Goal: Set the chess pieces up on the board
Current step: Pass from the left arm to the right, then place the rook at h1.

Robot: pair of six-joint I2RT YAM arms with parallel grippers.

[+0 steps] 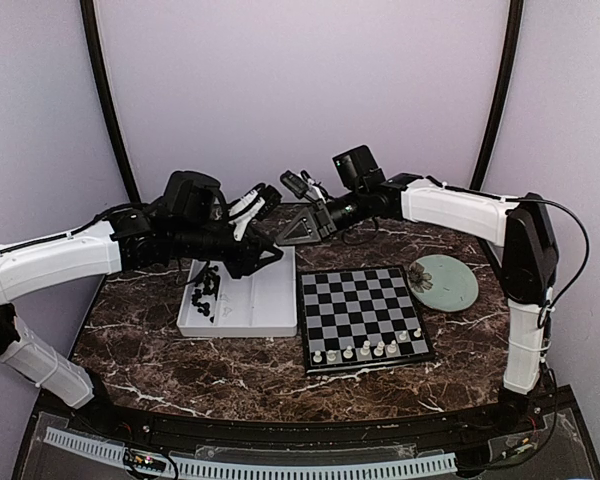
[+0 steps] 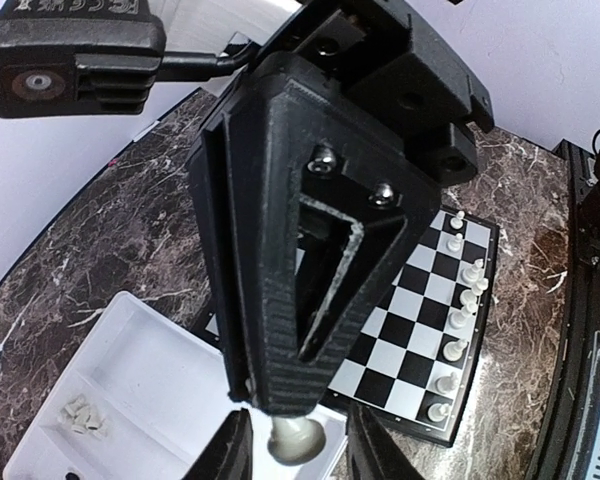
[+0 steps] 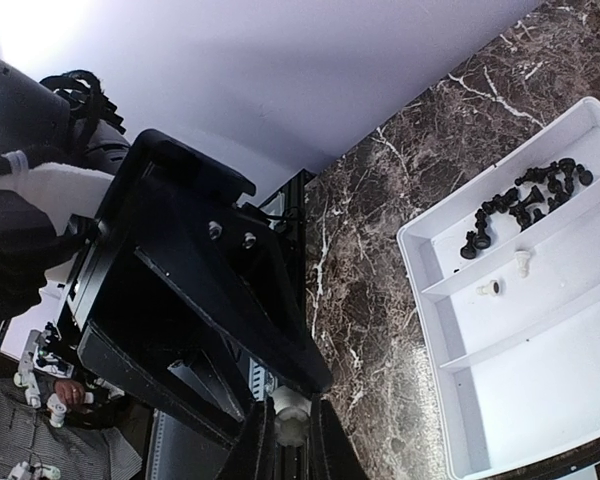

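My two grippers meet in the air above the far edge of the white tray (image 1: 270, 300). My right gripper (image 3: 292, 445) is shut on a white chess piece (image 3: 290, 412). In the left wrist view that piece (image 2: 298, 438) hangs between the wide-apart fingers of my open left gripper (image 2: 300, 455), which do not touch it. From above, the left gripper (image 1: 270, 250) and right gripper (image 1: 298, 232) are tip to tip. The board (image 1: 360, 310) has a row of white pieces (image 1: 370, 350) along its near edge. Black pieces (image 1: 205, 292) lie in the tray.
The tray (image 3: 540, 380) holds black pieces (image 3: 525, 200) in one compartment and two white ones (image 3: 523, 262) in another. A pale green plate (image 1: 445, 280) lies right of the board. The table is dark marble.
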